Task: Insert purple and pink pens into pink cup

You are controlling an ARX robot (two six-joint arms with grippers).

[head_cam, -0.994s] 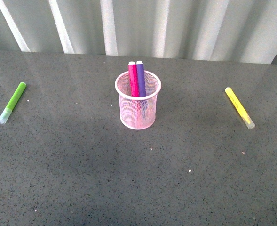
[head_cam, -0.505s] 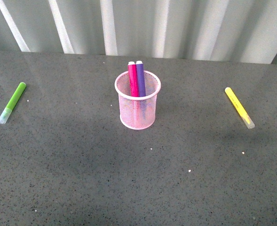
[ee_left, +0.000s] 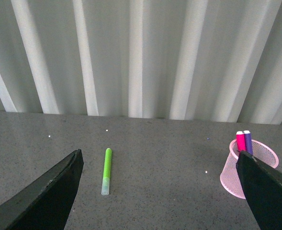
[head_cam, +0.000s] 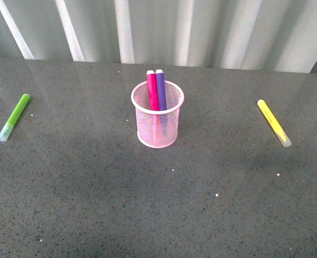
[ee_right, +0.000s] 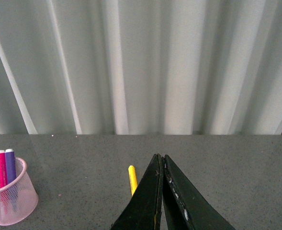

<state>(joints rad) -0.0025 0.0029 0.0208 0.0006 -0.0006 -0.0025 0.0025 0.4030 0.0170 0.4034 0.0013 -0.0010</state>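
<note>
The pink cup (head_cam: 157,121) stands upright at the middle of the grey table. The pink pen (head_cam: 152,90) and the purple pen (head_cam: 161,89) stand side by side inside it, leaning on its far rim with their ends above it. Neither arm shows in the front view. In the left wrist view my left gripper (ee_left: 160,165) is open and empty above the table, and the cup (ee_left: 251,167) with the pink pen (ee_left: 240,141) and the purple pen (ee_left: 247,140) sits by one finger. My right gripper (ee_right: 161,157) is shut with nothing in it; the cup (ee_right: 11,200) lies off to its side.
A lime-green marker (head_cam: 14,116) lies on the table at the far left. A yellow marker (head_cam: 273,122) lies at the far right. A pale grey curtain hangs along the table's back edge.
</note>
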